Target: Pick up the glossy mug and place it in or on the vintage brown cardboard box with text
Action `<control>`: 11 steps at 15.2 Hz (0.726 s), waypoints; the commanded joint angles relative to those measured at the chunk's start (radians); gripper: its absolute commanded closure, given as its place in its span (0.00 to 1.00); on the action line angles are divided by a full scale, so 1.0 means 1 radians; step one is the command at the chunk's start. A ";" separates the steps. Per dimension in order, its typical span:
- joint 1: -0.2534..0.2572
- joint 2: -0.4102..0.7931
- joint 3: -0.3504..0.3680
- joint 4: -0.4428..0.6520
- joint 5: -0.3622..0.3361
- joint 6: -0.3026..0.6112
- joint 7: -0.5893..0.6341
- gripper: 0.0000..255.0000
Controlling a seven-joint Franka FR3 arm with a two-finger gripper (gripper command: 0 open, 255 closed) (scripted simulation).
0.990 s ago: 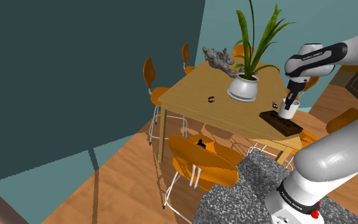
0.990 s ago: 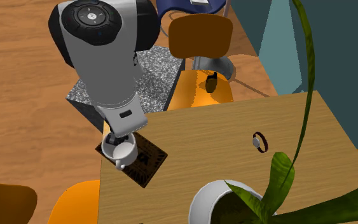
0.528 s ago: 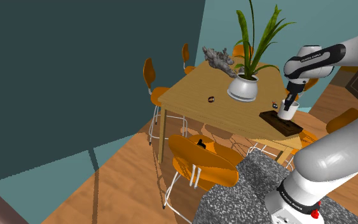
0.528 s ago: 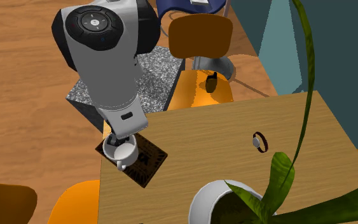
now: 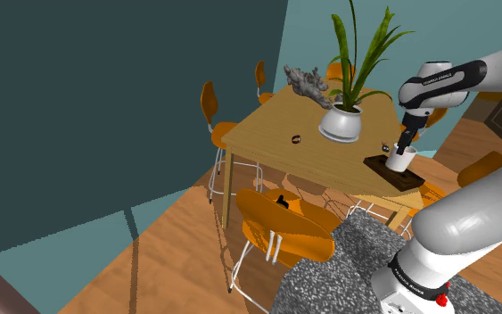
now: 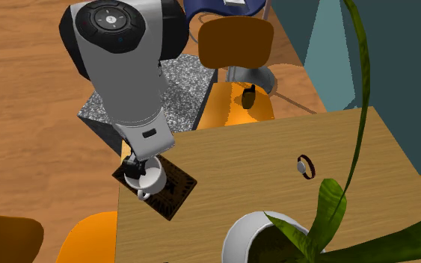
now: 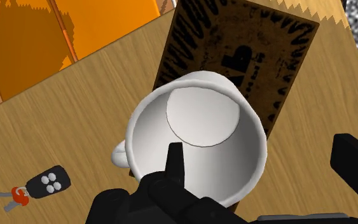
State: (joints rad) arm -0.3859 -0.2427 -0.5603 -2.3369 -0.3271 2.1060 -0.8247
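— Where is the mug?
— The white mug stands upright on the dark brown printed box, at one end.
— And the jaws?
— The gripper is wide open over the box, one finger inside the mug and one outside, clasping nothing.

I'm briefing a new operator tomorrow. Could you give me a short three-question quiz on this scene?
1. True or false: the white mug stands upright on the flat brown box.
2. What lies on the table beside the mug? A) a spoon B) a key fob with keys C) a phone
3. Fill in: the gripper's fingers stand ____, one of them inside the mug.
Key: 1 true; 2 B; 3 apart.
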 commanded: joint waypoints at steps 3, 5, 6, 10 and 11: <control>0.007 -0.041 0.026 0.076 0.003 -0.118 0.002 0.00; 0.006 -0.042 0.026 0.076 0.003 -0.118 0.002 0.00; 0.006 -0.041 0.026 0.076 0.003 -0.118 0.002 0.00; 0.006 -0.041 0.026 0.076 0.003 -0.118 0.002 0.00; 0.006 -0.041 0.026 0.076 0.003 -0.118 0.002 0.00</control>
